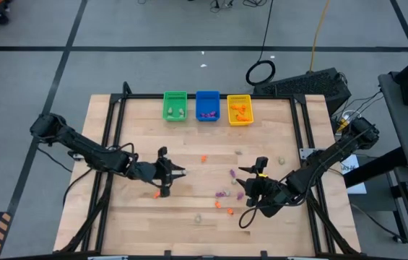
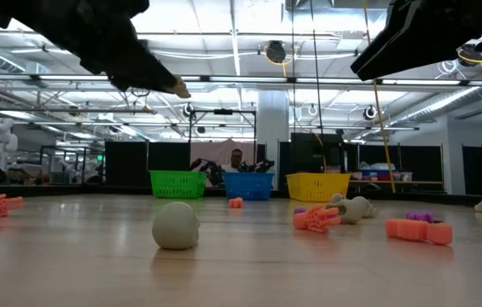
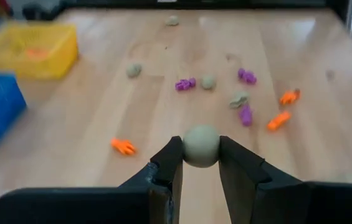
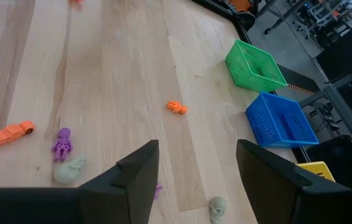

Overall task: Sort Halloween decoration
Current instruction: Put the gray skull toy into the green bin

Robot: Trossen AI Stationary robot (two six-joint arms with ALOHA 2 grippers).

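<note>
Left gripper (image 3: 200, 163) clamped on round pale trinket (image 3: 200, 145), pinched at its sides between the fingertips, lifted clear of table (image 3: 163, 106). Could roll out mid-carry; smooth ball, narrow contact.

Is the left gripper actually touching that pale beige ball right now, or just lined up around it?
Touching. In the left wrist view, the left gripper has both fingers pressed against the sides of the pale ball, with no gap showing.

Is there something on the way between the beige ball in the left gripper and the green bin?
Nothing visible blocks it. The left gripper holds the beige ball above the table, and the wood between it and the green bin looks bare. The nearest loose piece, an orange trinket, lies off to the side.
</note>
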